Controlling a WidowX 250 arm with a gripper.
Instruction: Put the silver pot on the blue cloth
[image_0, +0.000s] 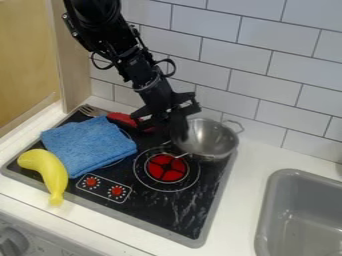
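The silver pot (211, 139) sits at my pincer (178, 131); I cannot tell whether the pincer is released or clenched on the rim. An off-centre rim hold may tilt the pot before it reaches the blue cloth (89, 145), on my pincer's opposite side.

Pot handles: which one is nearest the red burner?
The lower-left handle, on the near side of the silver pot, its wire reaching toward the red burner. The other handle is at the upper right, by the tiled wall.
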